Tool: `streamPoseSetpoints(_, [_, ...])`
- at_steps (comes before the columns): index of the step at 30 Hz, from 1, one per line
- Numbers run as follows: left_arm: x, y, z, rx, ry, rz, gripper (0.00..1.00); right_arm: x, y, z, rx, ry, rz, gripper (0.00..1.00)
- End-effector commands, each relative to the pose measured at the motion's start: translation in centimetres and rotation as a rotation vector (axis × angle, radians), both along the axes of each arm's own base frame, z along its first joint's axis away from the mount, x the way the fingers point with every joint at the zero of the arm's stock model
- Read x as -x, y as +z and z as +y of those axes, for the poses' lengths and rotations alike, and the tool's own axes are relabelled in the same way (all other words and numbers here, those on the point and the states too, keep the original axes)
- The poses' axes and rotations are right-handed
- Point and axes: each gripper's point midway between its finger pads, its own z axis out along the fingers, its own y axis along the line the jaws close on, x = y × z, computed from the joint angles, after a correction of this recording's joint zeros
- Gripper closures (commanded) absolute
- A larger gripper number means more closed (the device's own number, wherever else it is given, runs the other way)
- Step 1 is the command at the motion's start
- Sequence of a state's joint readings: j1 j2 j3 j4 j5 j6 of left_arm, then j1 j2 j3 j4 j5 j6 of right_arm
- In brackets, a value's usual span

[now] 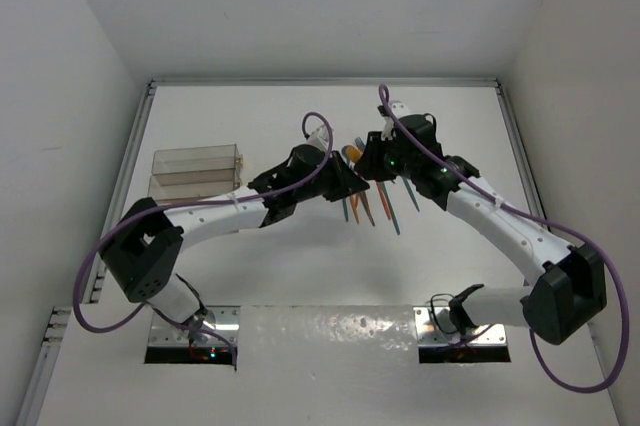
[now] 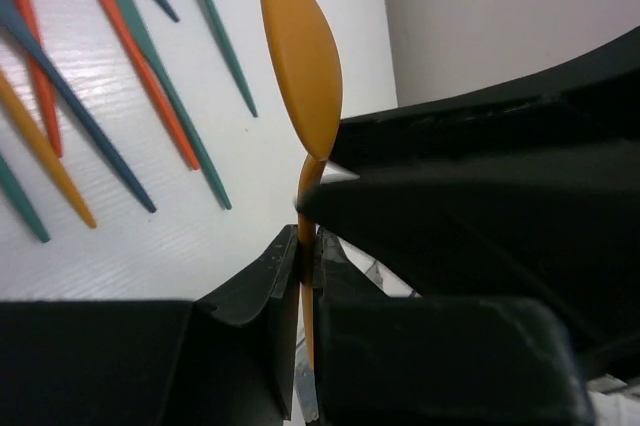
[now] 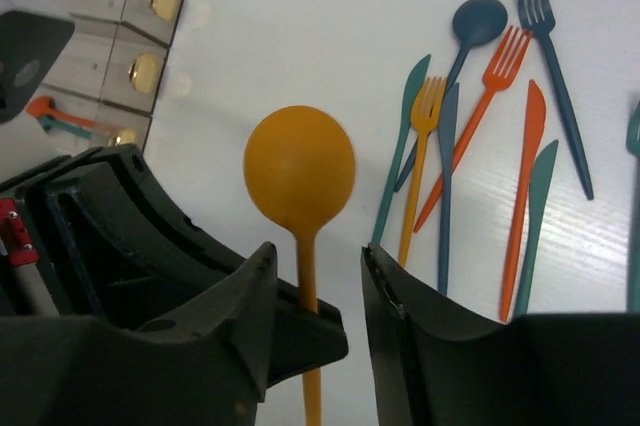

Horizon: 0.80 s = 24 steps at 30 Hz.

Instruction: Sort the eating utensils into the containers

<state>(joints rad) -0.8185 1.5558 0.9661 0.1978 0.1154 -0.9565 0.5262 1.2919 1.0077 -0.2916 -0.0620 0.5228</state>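
containers [image 1: 196,164]: clear bins at the far left of the table [image 1: 300,266], well apart from the action. In the right wrist view one of them looks like it's already got an orange and a teal piece in it, so I'd check which bin takes spoons before dropping anything.
left gripper [image 2: 308,246]: clamped tight on the thin handle, low down, with the bowl sticking out past the fingers. That's the only hold on it, so keep the pinch firm and don't swing fast. A handle that slim can pivot in the pads.
orange spoon [image 3: 299,168]: up in the air mid-table between both grippers, off the table. Looks like a hand-off to me.
right gripper [image 3: 318,276]: jaws stand apart on either side of the handle with daylight showing, gripping nothing. Best to back straight off along the handle with no sideways drift, or a finger clips the spoon and twists it.
loose utensils [image 3: 480,146]: forks, knives and a blue spoon lying under and around the hand-off. Stay lifted above them when heading left.
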Motion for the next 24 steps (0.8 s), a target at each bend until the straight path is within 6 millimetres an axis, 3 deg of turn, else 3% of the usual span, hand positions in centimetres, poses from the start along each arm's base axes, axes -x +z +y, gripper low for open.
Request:
streamPoseSetpoints(1, [-0.4, 1.4, 1.5, 0.017, 0.096, -0.003, 1.0, -0.9, 2.4, -0.1, -0.005, -0.02, -0.071, 0.58])
streamPoseSetpoints(3, [-1.3, 0.2, 3.9, -0.024, 0.196, 0.033, 1.0, -0.9, 2.2, -0.6, 0.023, -0.031, -0.066, 0.48])
streamPoseSetpoints(4, [-1.4, 0.7, 4.9, -0.017, 0.229, 0.035, 1.0, -1.4, 2.9, -1.2, 0.045, -0.059, -0.091, 0.4])
streamPoseSetpoints(6, [-2.3, -1.4, 8.4, -0.058, 0.348, 0.105, 1.0, -1.7, 3.4, -2.0, 0.078, -0.088, -0.099, 0.34])
streamPoseSetpoints(7, [-2.7, -0.6, 10.1, -0.031, 0.423, 0.111, 1.0, -1.9, 3.4, -2.5, 0.102, -0.108, -0.107, 0.31])
streamPoseSetpoints(9, [-2.8, -3.3, 15.0, -0.09, 0.562, 0.198, 1.0, -1.8, 3.2, -3.1, 0.124, -0.12, -0.094, 0.29])
streamPoseSetpoints(10, [-2.6, -2.3, 16.7, -0.062, 0.613, 0.192, 1.0, -1.7, 3.2, -3.3, 0.127, -0.128, -0.088, 0.28])
streamPoseSetpoints(12, [-2.5, -4.1, 22.0, -0.104, 0.784, 0.247, 1.0, -1.3, 2.3, -3.8, 0.142, -0.14, -0.057, 0.27])
streamPoseSetpoints(13, [-2.7, -3.0, 24.9, -0.094, 0.897, 0.214, 1.0, -1.1, 1.9, -3.8, 0.139, -0.143, -0.043, 0.27])
streamPoseSetpoints(18, [-0.7, -3.2, 34.2, -0.16, 1.221, 0.241, 1.0, 0.1, 0.0, -3.1, 0.114, -0.108, 0.018, 0.26])
streamPoseSetpoints(24, [0.9, -5.1, 39.4, -0.134, 1.413, 0.322, 1.0, 0.4, -0.4, -3.0, 0.111, -0.091, 0.025, 0.25])
